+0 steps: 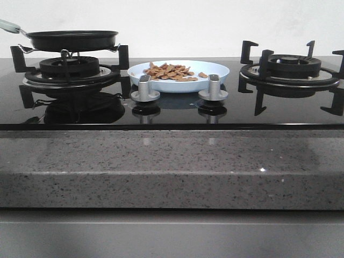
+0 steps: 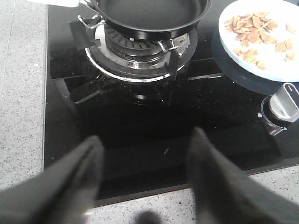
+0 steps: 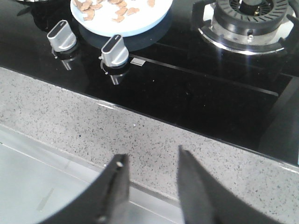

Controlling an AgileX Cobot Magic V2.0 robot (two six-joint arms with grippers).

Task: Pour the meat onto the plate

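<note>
Meat [image 1: 171,71] seen heaped on plate [image 1: 215,69], right of pan [image 1: 72,38] | both end effectors [image 2: 145,154] [image 3: 152,175] closing, empty | pan apparently emptied | risk: plate nudged, pieces spilled

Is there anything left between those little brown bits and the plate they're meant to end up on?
Nothing visible stands between them: the meat already lies on the plate, between the two burners. The frying pan on the left burner looks empty.

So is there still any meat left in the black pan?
No, the left wrist view shows the black pan bare inside, and the meat lies on the plate.
</note>
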